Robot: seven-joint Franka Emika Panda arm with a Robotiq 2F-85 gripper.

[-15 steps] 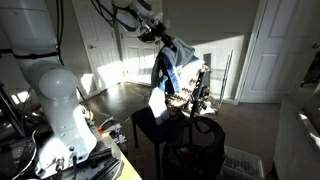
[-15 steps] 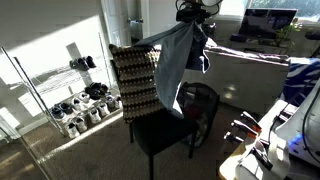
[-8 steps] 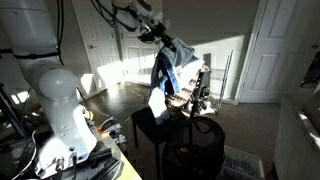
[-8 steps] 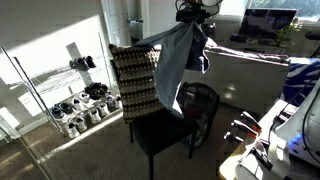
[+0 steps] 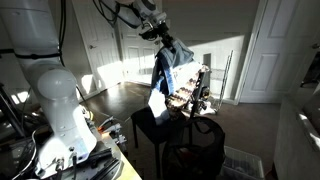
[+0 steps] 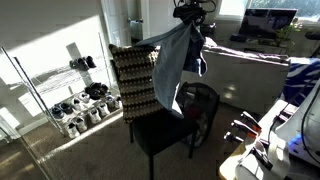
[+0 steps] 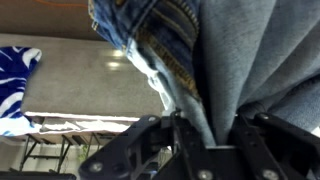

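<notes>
My gripper (image 5: 163, 37) (image 6: 190, 12) is shut on a blue denim garment (image 5: 168, 68) (image 6: 172, 62) and holds it up by its top. The cloth hangs down over the back of a black chair (image 5: 150, 128) (image 6: 160, 128) that has a patterned woven backrest (image 6: 133, 80). One corner of the garment drapes on the top of the backrest. In the wrist view the denim (image 7: 215, 60) fills part of the frame and is pinched between the two fingers (image 7: 207, 135).
A metal shoe rack (image 6: 75, 100) with several shoes stands by the wall. A round black basket (image 5: 200, 145) (image 6: 200, 100) sits beside the chair. A bed or sofa with blue-white cloth (image 6: 250, 65) lies behind. A white robot base (image 5: 60, 110) is near. Doors (image 5: 270, 50) are at the back.
The gripper has sunk slightly with the denim garment in it, and the cloth hangs no higher. Nothing else has moved.
</notes>
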